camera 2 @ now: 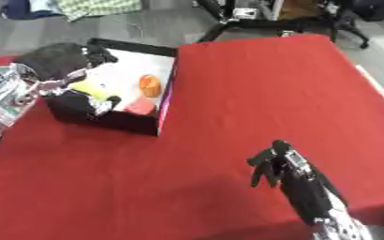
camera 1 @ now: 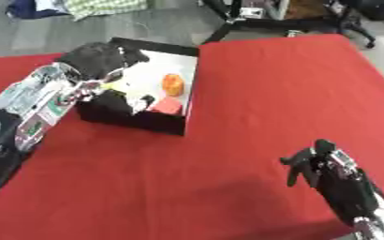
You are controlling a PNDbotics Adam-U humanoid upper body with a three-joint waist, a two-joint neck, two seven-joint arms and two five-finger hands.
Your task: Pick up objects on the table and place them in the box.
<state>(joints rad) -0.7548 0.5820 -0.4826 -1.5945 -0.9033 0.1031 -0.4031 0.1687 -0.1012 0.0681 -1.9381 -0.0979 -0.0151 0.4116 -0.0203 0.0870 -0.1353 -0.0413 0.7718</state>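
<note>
Here's the box [camera 1: 175,123], black-walled with a white floor, sitting on the far left of the red table [camera 1: 277,93]. Inside it there's an orange object [camera 1: 172,83] toward the right wall, a red block [camera 1: 168,106] just nearer, and something yellow [camera 2: 94,89] on the left side. That yellow thing is right under the left hand [camera 1: 105,58], which comes in from the left edge and hangs over the box's far left corner. Is it pinching the yellow piece or has it let go? It seems to have let go, though the dark fingers blur together over it.

Down at the near right, the right hand [camera 2: 277,164] hovers low above the cloth, fingers curled downward and holding nothing, well apart from the box.

As for progress, it looks late in the job. At least three items sit inside the box, and the red cloth around it shows no loose objects waiting in either eye view. My read is that the yellow item is the last delivery, with only the withdrawal of the left hand left.
</note>
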